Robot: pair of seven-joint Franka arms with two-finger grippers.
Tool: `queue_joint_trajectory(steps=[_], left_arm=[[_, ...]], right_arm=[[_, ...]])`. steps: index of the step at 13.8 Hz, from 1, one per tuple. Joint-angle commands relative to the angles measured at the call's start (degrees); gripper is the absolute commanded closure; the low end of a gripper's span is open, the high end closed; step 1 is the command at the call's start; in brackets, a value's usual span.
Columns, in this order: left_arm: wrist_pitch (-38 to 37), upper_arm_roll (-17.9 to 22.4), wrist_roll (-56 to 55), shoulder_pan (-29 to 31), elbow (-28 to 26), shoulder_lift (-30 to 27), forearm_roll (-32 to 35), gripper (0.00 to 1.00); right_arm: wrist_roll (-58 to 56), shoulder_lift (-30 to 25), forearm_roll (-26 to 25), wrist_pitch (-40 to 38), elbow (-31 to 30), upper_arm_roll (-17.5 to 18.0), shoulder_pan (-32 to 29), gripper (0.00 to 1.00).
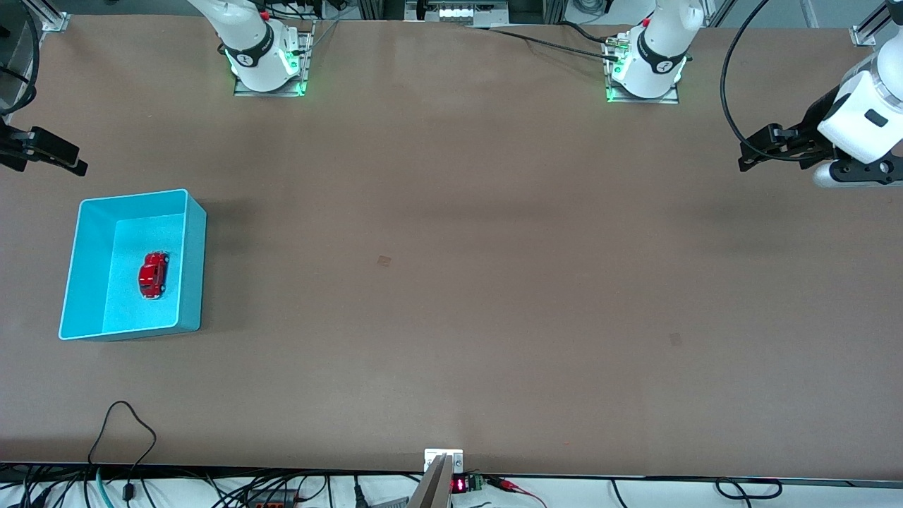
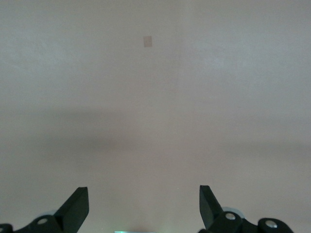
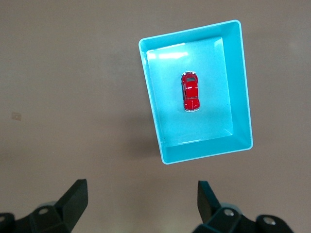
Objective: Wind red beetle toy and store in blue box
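The red beetle toy [image 1: 153, 274] lies on the flat bottom of the blue box [image 1: 194, 275], which stands on the table toward the right arm's end. In the right wrist view the toy [image 3: 190, 91] sits alone in the middle of the box [image 3: 241, 87]. My right gripper [image 1: 79, 166] is open and empty, held high over the table at the right arm's end, apart from the box; it also shows in the right wrist view [image 3: 142, 187]. My left gripper [image 1: 746, 156] is open and empty over bare table at the left arm's end; it also shows in the left wrist view [image 2: 143, 191].
A small tan patch [image 1: 384, 261] marks the middle of the brown table, and another patch [image 1: 676, 339] lies toward the left arm's end. Cables [image 1: 127, 430] and a small electronic board [image 1: 465, 484] sit along the table edge nearest the front camera.
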Motion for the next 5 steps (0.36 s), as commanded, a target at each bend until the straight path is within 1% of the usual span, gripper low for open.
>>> queue_joint_trajectory(steps=[1,5], left_arm=[[-1.3,-0.3,-0.3,0.3,1.1,0.1,1.0,0.0],[-1.3,-0.3,-0.3,0.3,1.1,0.1,1.1,0.0]], right_arm=[[-0.4,-1.6,-0.4,-0.1,-1.4,0.6,-0.8,0.0],[-0.6,-1.6,-0.6,-0.2,-1.4,0.6,-0.7,0.0]])
